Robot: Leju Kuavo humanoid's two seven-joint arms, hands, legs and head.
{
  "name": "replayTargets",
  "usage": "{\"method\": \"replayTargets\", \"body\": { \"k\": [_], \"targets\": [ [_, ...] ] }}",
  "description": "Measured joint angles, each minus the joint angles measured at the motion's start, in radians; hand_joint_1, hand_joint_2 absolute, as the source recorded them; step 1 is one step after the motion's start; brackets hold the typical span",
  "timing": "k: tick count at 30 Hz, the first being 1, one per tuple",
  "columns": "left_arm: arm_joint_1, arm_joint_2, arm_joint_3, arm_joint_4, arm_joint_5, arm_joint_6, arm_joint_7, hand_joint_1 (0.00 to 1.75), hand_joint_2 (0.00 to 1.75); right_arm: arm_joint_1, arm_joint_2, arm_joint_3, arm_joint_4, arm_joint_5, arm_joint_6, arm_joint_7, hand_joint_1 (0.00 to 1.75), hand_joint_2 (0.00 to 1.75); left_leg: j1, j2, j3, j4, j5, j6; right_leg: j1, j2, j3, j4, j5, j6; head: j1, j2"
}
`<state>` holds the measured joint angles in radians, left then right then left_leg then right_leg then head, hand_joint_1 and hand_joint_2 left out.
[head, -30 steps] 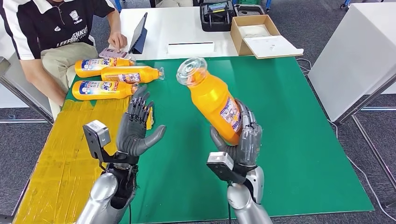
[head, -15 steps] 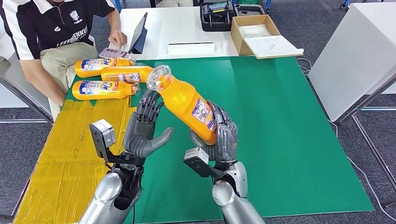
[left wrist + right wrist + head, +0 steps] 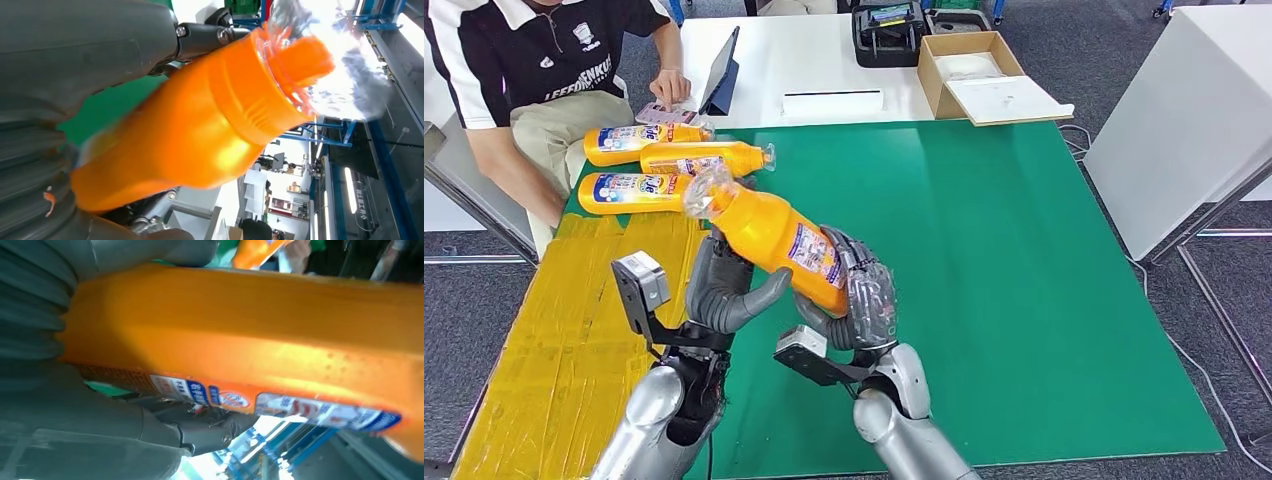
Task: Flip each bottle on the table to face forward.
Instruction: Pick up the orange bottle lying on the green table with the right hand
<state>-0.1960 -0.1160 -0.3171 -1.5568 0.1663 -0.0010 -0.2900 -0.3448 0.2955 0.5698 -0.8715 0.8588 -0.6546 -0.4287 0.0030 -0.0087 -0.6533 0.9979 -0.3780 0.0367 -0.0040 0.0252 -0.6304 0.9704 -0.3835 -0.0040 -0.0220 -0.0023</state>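
Right hand (image 3: 861,300) is gripping the orange bottle (image 3: 769,232) — tilting it cap-first toward the left hand (image 3: 724,290). Left hand is cupping open beneath it, probably for a handover.

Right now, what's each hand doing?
Left hand: open, fingers spread beside the orange bottle, whether touching it cannot be told.
Right hand: holding the orange bottle.

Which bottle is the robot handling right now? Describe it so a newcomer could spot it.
Start at the green mat on the table; above its near-left part, the right hand grips an orange bottle. It tilts, clear cap toward the far left, next to the left hand. Unlike the three orange bottles lying at the mat's far-left corner, it is off the table.
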Motion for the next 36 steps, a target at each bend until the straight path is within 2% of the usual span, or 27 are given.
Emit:
{"method": "replayTargets", "body": {
  "k": [16, 21, 23, 36],
  "targets": [
    [0.013, 0.000, 0.027, 0.000, 0.002, 0.001, 0.000, 0.00, 1.75, -0.028, 0.023, 0.035, 0.069, 0.045, 0.000, 0.015, 1.75, 1.75, 0.000, 0.000, 0.000, 0.000, 0.000, 0.000, 0.000, 0.000, 0.000, 0.000, 0.000, 0.000, 0.000, 0.000],
    [0.035, 0.002, 0.066, 0.012, 0.018, 0.004, 0.002, 0.00, 1.75, -0.063, 0.039, 0.141, 0.140, 0.031, 0.000, 0.033, 1.75, 1.75, 0.000, 0.001, 0.000, 0.000, 0.000, 0.000, 0.000, 0.000, -0.001, 0.000, 0.000, 0.000, 0.000, 0.000],
    [0.041, 0.002, 0.069, 0.015, 0.019, 0.004, 0.002, 0.00, 1.75, -0.067, 0.040, 0.155, 0.147, 0.027, 0.000, 0.033, 1.75, 1.75, 0.000, 0.001, 0.000, 0.000, 0.000, 0.000, 0.000, 0.000, -0.001, 0.000, 0.000, 0.000, 0.000, 0.000],
    [0.050, 0.002, 0.077, 0.027, 0.020, 0.003, 0.000, 0.00, 1.75, -0.075, 0.044, 0.165, 0.166, 0.048, -0.001, 0.029, 1.75, 1.75, 0.000, 0.001, 0.000, 0.000, 0.000, 0.000, 0.000, 0.000, -0.001, 0.000, 0.000, 0.000, 0.000, 0.000]
  ]
}}
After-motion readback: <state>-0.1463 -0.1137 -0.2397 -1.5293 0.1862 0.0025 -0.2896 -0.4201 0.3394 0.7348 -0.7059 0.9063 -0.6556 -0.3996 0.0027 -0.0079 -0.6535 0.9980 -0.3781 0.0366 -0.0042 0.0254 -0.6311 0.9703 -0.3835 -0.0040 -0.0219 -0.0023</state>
